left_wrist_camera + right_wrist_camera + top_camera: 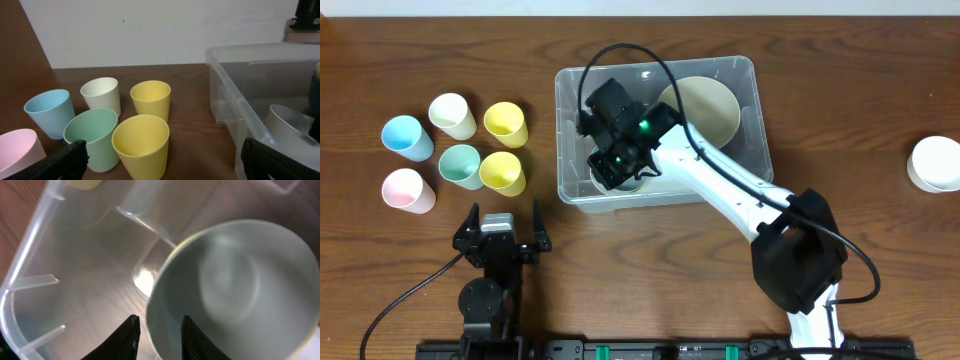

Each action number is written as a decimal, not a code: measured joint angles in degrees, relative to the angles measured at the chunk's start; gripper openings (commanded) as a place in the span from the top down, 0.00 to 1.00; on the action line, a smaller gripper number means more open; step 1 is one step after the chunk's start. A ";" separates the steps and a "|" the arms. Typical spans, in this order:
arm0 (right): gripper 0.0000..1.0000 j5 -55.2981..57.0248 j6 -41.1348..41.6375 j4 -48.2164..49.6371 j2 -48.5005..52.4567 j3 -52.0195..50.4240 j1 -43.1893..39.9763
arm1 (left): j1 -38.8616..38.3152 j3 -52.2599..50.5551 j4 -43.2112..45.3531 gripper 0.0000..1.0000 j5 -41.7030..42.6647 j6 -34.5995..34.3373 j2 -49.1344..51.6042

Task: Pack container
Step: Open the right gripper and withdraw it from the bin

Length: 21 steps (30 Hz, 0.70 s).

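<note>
The desk (840,90) is carrying everything, and the container (660,64) is sitting just past centre toward 12 o'clock.

Inside it, a beige bowl (705,110) is lying over at the 2 o'clock side. A pale cup (235,290) is standing in the 7 o'clock corner. So packing is underway but looks far from finished.

A white cup (935,163) is waiting out at 3 o'clock, well apart from the bin. Six cups are bunching up at 9 o'clock:
- blue cup (406,137)
- cream cup (452,115)
- green cup (461,166)
- pink cup (404,189)
- two yellow cups (505,123)

Seems like all of that is left to go in.

The right tool (159,339) is reaching down into the container and straddling the pale cup's rim, one finger outside and one inside. It's standing only narrowly apart, and it isn't looking like it's pinching the wall. The left tool (505,210) is idling at 7 o'clock, spread wide and holding nothing, pointing toward the cups.
</note>
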 measured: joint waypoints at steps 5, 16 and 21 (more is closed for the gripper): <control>0.75 1.81 -1.33 0.24 0.15 0.00 0.70 | 0.00 0.00 0.00 0.02 0.00 0.00 0.00; 0.84 2.60 -2.16 0.68 3.48 0.13 1.29 | 0.00 0.00 0.00 0.02 0.00 0.00 0.00; 0.87 2.82 -2.19 0.70 3.48 0.13 1.29 | 0.00 0.00 0.00 0.02 0.00 0.00 0.00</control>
